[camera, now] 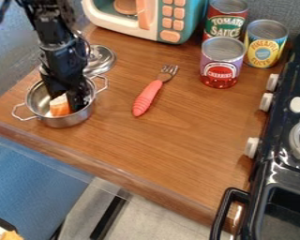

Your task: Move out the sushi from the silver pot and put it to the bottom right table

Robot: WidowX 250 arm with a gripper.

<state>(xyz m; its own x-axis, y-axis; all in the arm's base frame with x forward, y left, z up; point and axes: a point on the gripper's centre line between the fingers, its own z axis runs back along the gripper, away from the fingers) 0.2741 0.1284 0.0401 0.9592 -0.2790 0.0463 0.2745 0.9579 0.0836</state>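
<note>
So the black two-finger gripper (68,99) is hanging down inside the small silver metal pot with wire handles (66,122), which is sitting near the left corner of the brown wood-look table (171,140). The orange-and-white sushi piece (60,108) is lying in the pot, right at the gripper's tip. Honestly I can't tell whether it's gripping the sushi or just lining up. Either way, I'm guessing the step is getting a solid hold. You're wanting a gentle, even squeeze across the sushi's middle, since it's probably slipping or twisting if you're only catching an edge. Then you're going straight up, not sideways, because the rim is standing close all round and a bump could be dragging the pot along. Keep lifting until you're clearing those handles and the red-handled metal fork (147,96) before heading for the table's bottom right corner.
</note>
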